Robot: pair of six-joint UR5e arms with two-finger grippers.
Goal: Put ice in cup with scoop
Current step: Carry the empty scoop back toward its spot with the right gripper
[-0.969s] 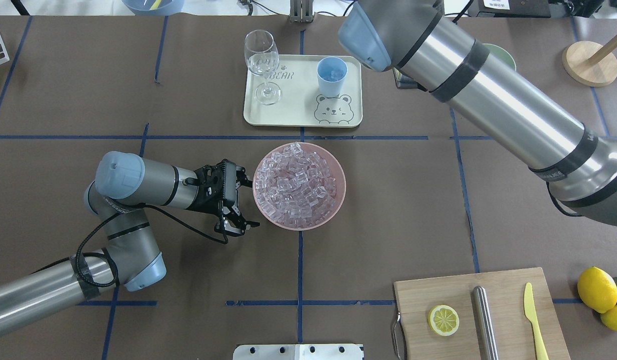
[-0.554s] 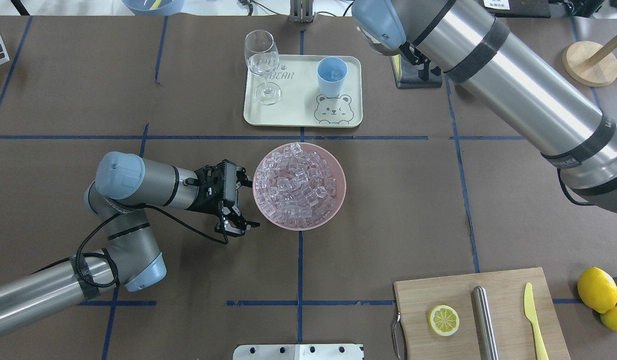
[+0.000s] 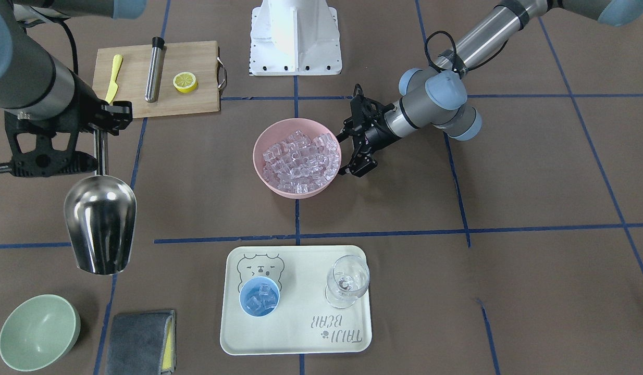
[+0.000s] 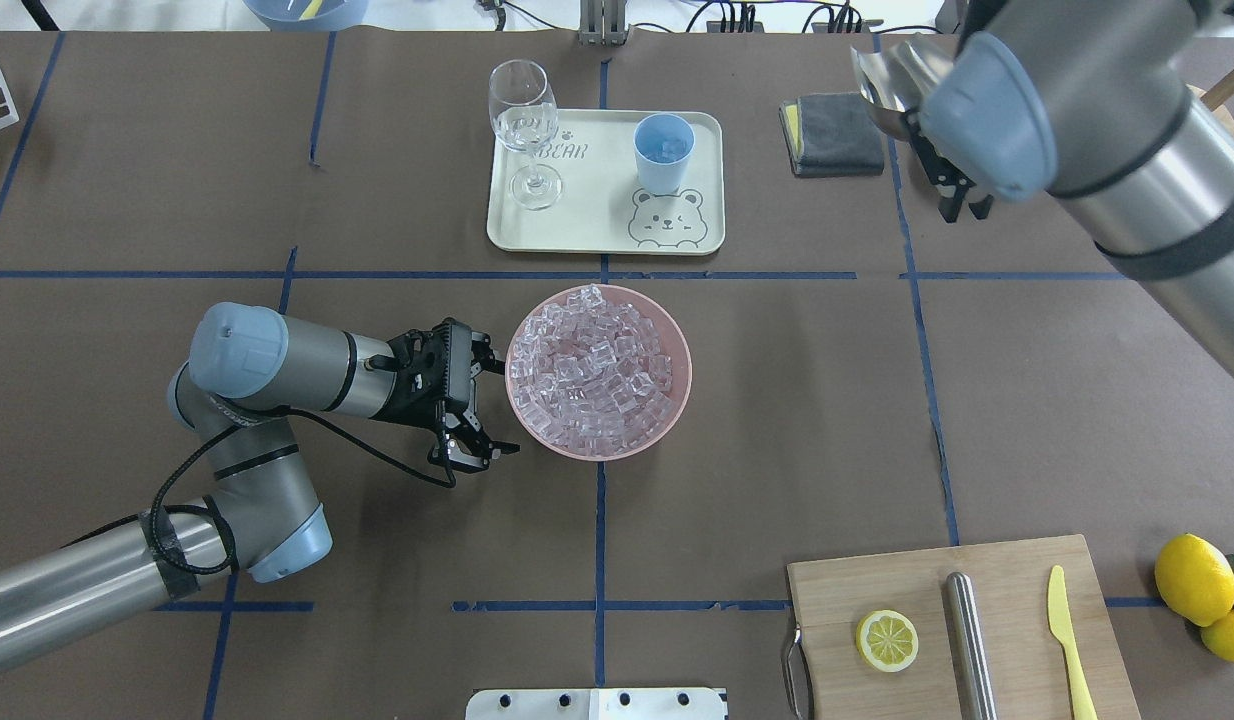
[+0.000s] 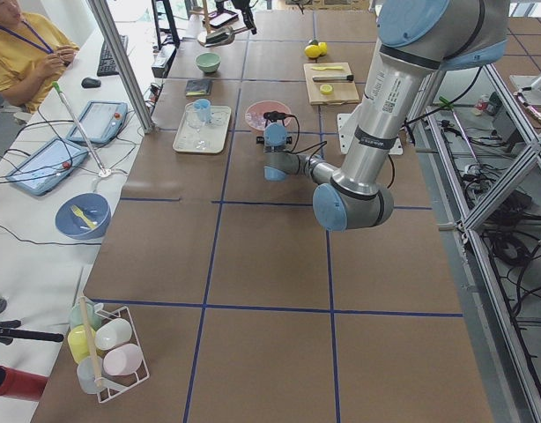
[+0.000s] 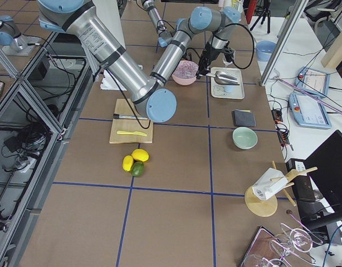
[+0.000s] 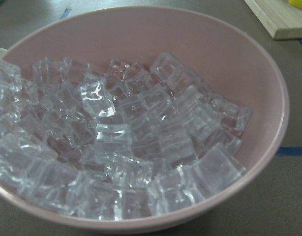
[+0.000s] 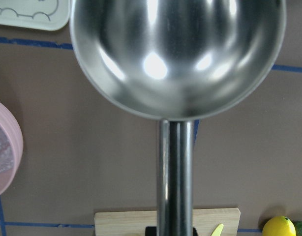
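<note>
The right gripper (image 3: 103, 121) is clenching the thin handle of the steel scoop (image 3: 100, 229) at the left edge of the front-facing view. The scoop's shiny trough is pointing toward the bottom of the frame, empty and raised above the brown table, well apart from the cup. The light-blue cup (image 3: 259, 303) is standing on a cream tray (image 3: 295, 323) at lower centre, holding a few clear cubes, near a wine glass (image 3: 346, 281). A heap of ice (image 3: 299, 159) is filling a pink bowl (image 3: 298, 195) at centre. The left gripper (image 3: 346, 153) is sitting with fingers spread, grasping nothing, just beside the bowl's right rim.
</note>
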